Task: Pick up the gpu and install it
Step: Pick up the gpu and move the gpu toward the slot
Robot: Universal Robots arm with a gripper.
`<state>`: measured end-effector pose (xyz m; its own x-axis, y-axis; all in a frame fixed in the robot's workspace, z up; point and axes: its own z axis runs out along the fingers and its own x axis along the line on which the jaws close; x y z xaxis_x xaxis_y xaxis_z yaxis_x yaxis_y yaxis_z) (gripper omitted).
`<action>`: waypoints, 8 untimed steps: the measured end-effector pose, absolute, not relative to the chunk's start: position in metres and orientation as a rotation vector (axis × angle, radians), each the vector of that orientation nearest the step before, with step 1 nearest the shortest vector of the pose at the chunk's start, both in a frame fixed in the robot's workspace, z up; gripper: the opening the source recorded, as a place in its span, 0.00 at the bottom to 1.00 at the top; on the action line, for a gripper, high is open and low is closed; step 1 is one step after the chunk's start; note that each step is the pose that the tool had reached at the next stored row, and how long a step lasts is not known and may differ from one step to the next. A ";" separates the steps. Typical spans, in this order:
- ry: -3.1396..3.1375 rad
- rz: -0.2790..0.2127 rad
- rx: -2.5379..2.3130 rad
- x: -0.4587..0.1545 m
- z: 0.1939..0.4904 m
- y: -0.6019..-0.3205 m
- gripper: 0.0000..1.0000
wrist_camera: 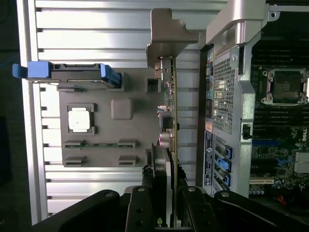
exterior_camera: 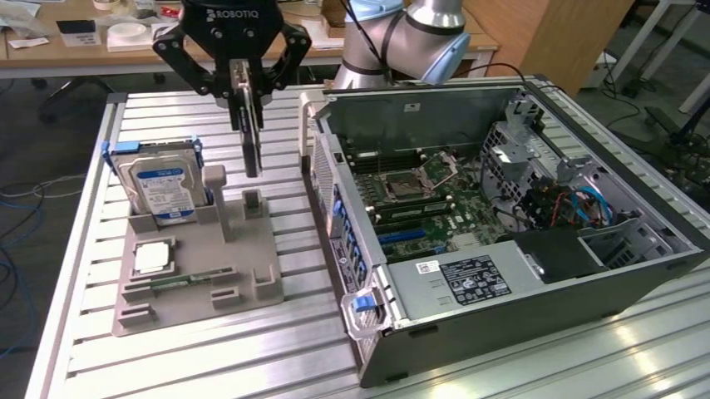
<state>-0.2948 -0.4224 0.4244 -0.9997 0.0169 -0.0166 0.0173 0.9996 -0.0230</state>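
In the exterior view, my pincer [exterior_camera: 248,91] is clenched on the gpu [exterior_camera: 253,141]. I hold the card by its upper end, so it hangs edge-on and upright. It is lifted over the grey holder [exterior_camera: 249,266], with its lower end above a small post of that holder and a gap between them. The hard drive [exterior_camera: 165,189] stands upright in the holder, on the exterior view's left of the card. The open computer case [exterior_camera: 500,307] lies just beside the holder on the exterior view's right. Both rest on the slatted worktop [exterior_camera: 89,249].

In the wrist view, the pincer [wrist_camera: 168,169] grips the gpu [wrist_camera: 169,116] from both flat sides. The card's thin edge runs along the side of the holder [wrist_camera: 104,135] that faces the computer case [wrist_camera: 227,87]. Its silver-grey bracket reaches past the holder over the worktop [wrist_camera: 96,29]. The hard drive [wrist_camera: 72,72] sits at the holder's edge, well apart from the card.
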 end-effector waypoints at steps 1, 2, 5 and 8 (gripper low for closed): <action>3.125 -0.036 0.027 -0.293 0.424 -0.422 0.28; 3.125 -0.036 0.027 -0.292 0.424 -0.422 0.28; 3.125 -0.036 0.027 -0.289 0.424 -0.422 0.28; 3.125 -0.036 0.027 -0.285 0.424 -0.422 0.28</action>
<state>-0.2849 -0.4224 0.4242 -0.9997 0.0168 -0.0166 0.0172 0.9996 -0.0230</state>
